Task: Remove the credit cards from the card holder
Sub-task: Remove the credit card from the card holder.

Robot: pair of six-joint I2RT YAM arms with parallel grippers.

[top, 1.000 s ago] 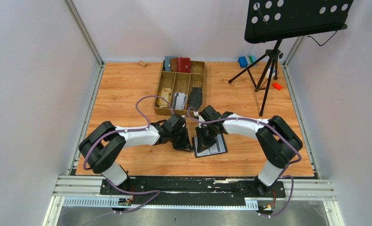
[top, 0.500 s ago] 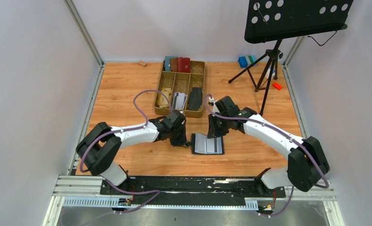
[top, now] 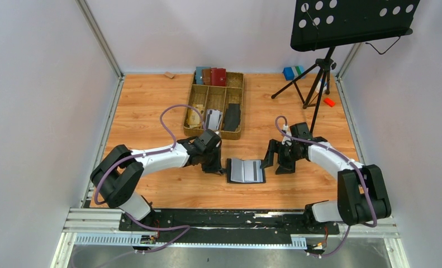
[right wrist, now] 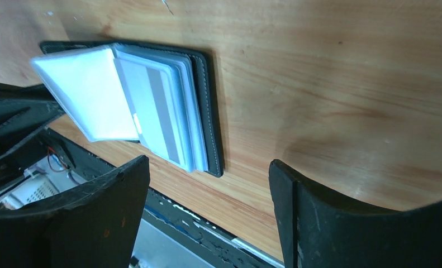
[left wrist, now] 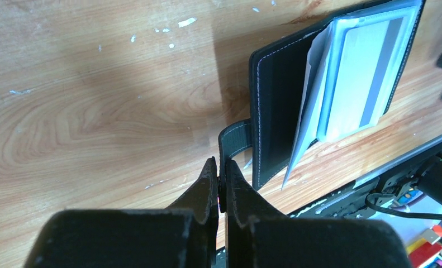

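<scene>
The black card holder lies open on the wooden table, its grey-blue sleeve pages up. In the left wrist view my left gripper is shut on its small closure tab, at the holder's left side. A light grey credit card with a darker stripe shows inside a sleeve, and the right wrist view shows this credit card too. One loose sleeve page stands lifted. My right gripper hangs open just right of the holder, with nothing between its fingers.
A wooden divider tray stands behind the holder, with red, brown and blue wallets, pale cards and a long black flat piece. A music stand's tripod is at the back right. The black base rail borders the near edge.
My right gripper has left the holder, swung to the right and opened wide. The holder now lies flat and open. My left gripper has closed on the tab.
</scene>
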